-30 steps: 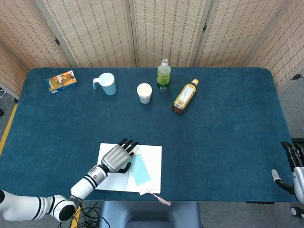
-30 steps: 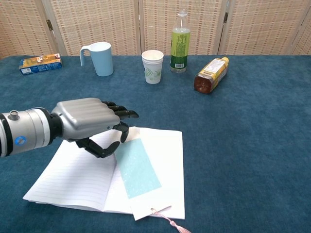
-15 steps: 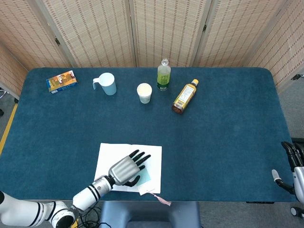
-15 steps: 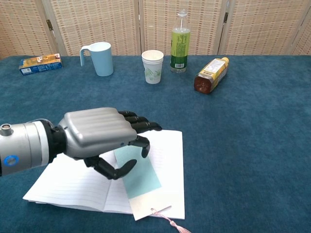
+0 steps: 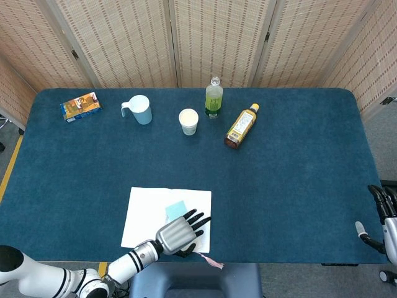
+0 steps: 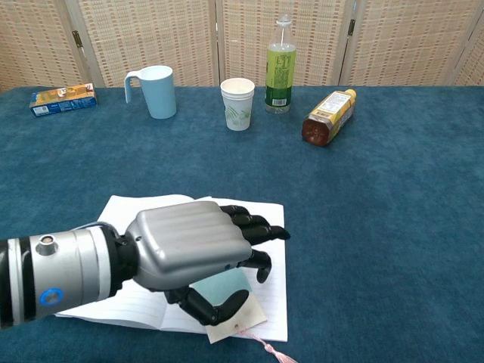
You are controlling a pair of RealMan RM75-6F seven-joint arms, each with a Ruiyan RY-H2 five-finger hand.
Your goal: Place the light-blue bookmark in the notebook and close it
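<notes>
The notebook (image 5: pixel 144 214) (image 6: pixel 274 299) lies open near the table's front edge, white lined pages up. The light-blue bookmark (image 5: pixel 175 210) (image 6: pixel 224 287) lies on its right page; my left hand hides most of it. Its pink tassel (image 5: pixel 214 263) (image 6: pixel 274 352) trails off the front of the page. My left hand (image 5: pixel 180 231) (image 6: pixel 198 246) hovers over the bookmark's near end, fingers spread and slightly curled, holding nothing that I can see. My right hand (image 5: pixel 379 214) hangs off the table's right side, fingers apart and empty.
Along the back stand a light-blue mug (image 5: pixel 139 110) (image 6: pixel 154 91), a paper cup (image 5: pixel 188 121) (image 6: pixel 237 103) and a green bottle (image 5: pixel 214 99) (image 6: pixel 280 66). A brown bottle (image 5: pixel 241 126) (image 6: pixel 328 116) lies on its side. A snack box (image 5: pixel 80 106) (image 6: pixel 63 98) sits back left.
My left hand has slid toward the front edge and to the right along the bookmark, now covering its near end. The right hand has not moved.
</notes>
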